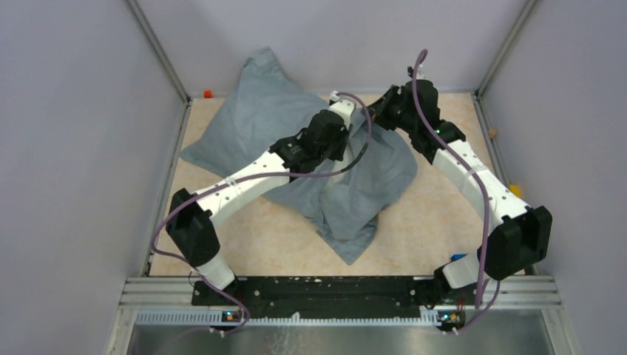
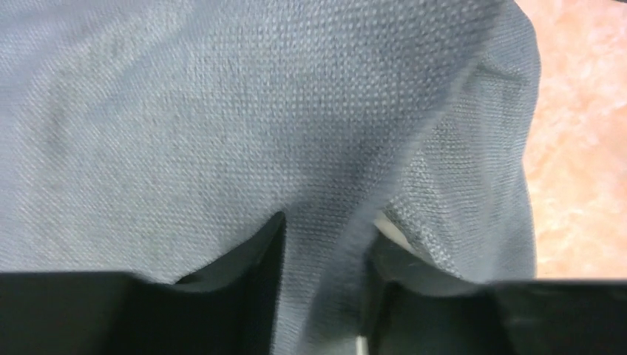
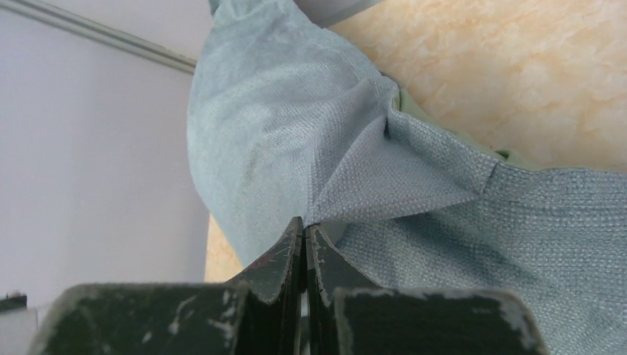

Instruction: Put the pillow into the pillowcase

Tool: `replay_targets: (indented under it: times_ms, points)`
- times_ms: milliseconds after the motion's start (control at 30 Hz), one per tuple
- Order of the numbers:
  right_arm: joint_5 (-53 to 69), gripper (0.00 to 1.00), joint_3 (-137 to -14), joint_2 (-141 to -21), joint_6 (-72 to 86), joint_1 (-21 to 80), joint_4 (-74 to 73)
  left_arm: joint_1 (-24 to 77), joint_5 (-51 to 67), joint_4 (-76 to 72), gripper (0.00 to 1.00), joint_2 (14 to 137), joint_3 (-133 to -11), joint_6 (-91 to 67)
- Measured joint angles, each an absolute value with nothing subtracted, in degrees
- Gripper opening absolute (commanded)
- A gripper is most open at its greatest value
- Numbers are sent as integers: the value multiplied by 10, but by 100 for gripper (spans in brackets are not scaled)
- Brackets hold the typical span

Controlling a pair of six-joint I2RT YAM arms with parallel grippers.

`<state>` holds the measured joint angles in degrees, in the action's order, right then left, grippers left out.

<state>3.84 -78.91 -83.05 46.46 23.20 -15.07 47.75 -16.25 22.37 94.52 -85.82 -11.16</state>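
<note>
The grey-blue pillowcase [image 1: 296,126] lies bulging and wrinkled across the back middle of the table. The pillow is hidden inside it; only a white sliver [image 2: 390,226] shows under a cloth edge in the left wrist view, and a pale strip beside the left gripper in the top view. My left gripper [image 2: 325,229] sits on top of the pillowcase [image 2: 222,111] with a cloth edge between its closing fingers. My right gripper [image 3: 304,222] is shut, its tips pinching a puckered fold of the pillowcase [image 3: 399,170] at its back right edge. In the top view the two grippers, left [image 1: 341,111] and right [image 1: 377,111], are close together.
Grey walls with metal posts close in the table [image 1: 444,200] on three sides. A small orange object [image 1: 208,94] sits in the back left corner. A small tan object [image 1: 492,133] and a yellow one [image 1: 515,190] lie along the right edge.
</note>
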Motion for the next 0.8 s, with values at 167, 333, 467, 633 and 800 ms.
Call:
replay_targets:
  times_ms: [167, 333, 467, 633, 800]
  points:
    - [62, 43, -789, -830, 446, 229, -162, 475, -163, 237, 0, 950, -884, -110]
    - [39, 48, -715, -768, 418, 262, -164, 475, -140, 289, 0, 958, -958, -108]
    - [-30, 52, -645, -682, 398, 360, -197, 469, -107, 324, 0, 961, -1001, -112]
    - [-90, 56, -622, -668, 389, 389, -211, 462, -71, 361, 0, 961, -1002, -123]
    - [-115, 34, -602, -693, 388, 389, -226, 460, -52, 384, 0, 961, -1002, -126]
